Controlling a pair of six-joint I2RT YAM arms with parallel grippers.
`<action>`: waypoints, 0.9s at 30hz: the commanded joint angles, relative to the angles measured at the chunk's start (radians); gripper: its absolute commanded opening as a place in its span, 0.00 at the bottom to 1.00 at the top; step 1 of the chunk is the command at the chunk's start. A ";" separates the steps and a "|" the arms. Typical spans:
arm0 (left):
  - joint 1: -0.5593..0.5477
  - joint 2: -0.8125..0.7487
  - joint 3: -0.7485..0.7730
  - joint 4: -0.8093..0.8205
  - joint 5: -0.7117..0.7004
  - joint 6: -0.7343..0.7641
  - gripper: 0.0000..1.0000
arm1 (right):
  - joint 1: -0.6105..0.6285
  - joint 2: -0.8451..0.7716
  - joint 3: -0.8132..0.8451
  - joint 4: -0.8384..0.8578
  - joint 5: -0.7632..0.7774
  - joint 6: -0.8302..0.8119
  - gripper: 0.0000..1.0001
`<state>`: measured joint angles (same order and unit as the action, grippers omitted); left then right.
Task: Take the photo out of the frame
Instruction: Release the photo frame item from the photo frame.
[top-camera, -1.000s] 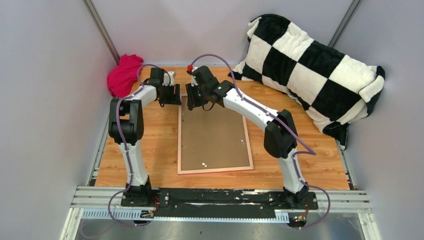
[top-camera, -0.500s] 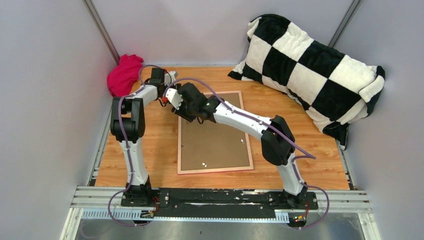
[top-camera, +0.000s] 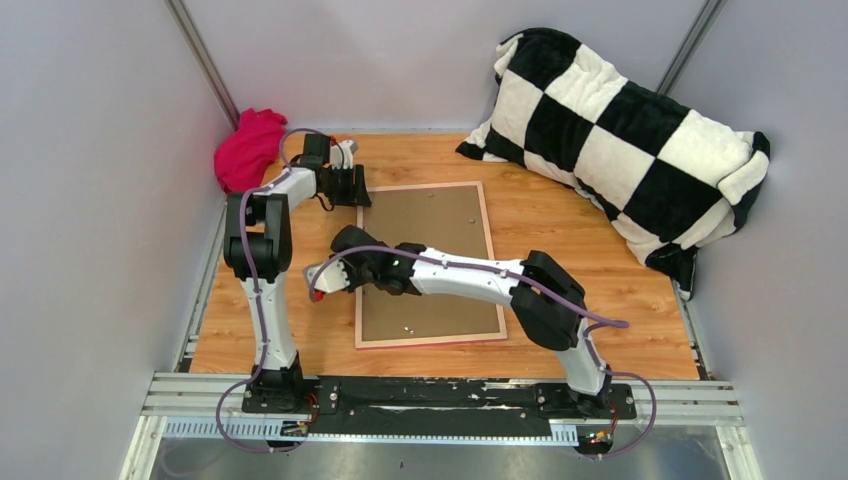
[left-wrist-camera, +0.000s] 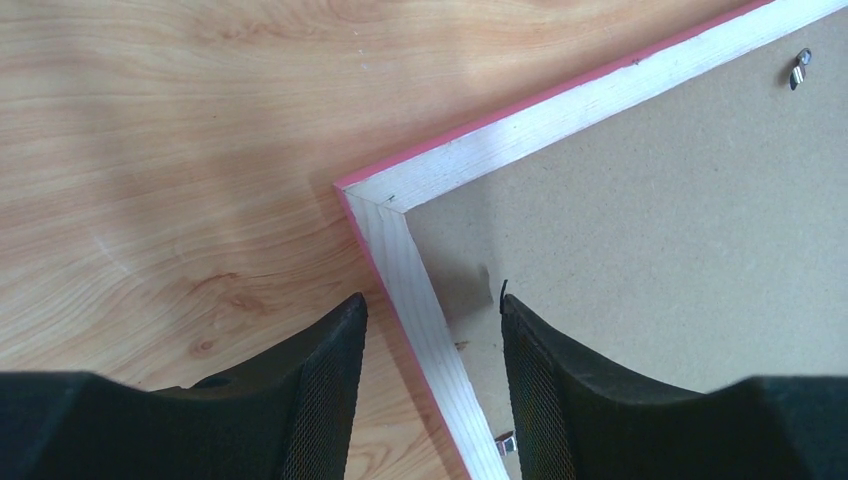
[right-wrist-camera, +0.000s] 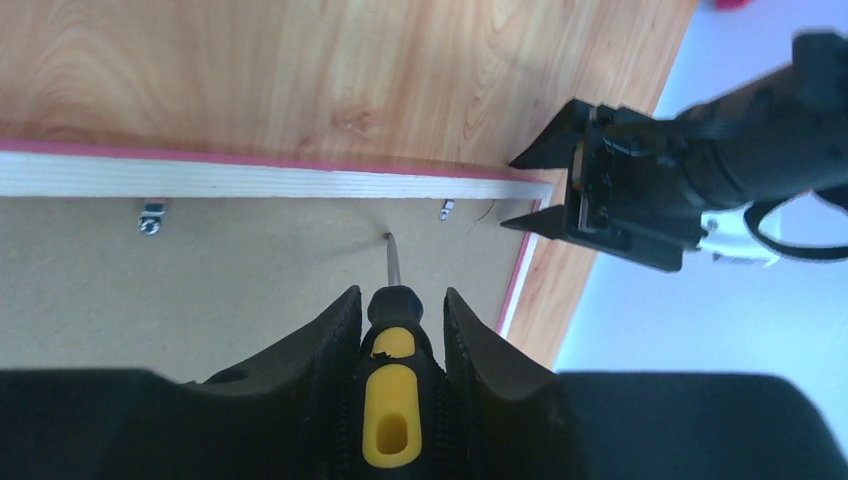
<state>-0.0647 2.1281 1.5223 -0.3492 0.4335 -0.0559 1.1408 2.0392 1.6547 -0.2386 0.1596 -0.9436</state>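
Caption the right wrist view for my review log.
Right gripper grips a screwdriver aimed at the brown back of the frame; open left gripper straddles its corner.

Frame (top-camera: 432, 215) on table (top-camera: 620, 310), pillow (top-camera: 620, 130) behind right

No legible text, label, brand, number or sign in any view: none on the frame (top-camera: 440, 220), none on the screwdriver (right-wrist-camera: 391, 400) with its black and yellow handle.
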 joint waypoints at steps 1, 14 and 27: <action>0.004 0.051 0.002 -0.063 0.025 0.005 0.54 | 0.040 0.011 -0.043 0.010 0.085 -0.263 0.00; 0.005 0.081 0.029 -0.095 0.057 0.010 0.40 | 0.071 0.096 0.048 -0.026 0.079 -0.442 0.00; 0.005 0.105 0.050 -0.115 0.074 0.008 0.20 | 0.070 0.148 0.077 -0.009 0.076 -0.469 0.00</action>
<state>-0.0536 2.1723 1.5784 -0.3962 0.5022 -0.0624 1.1999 2.1658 1.7069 -0.2455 0.2134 -1.3865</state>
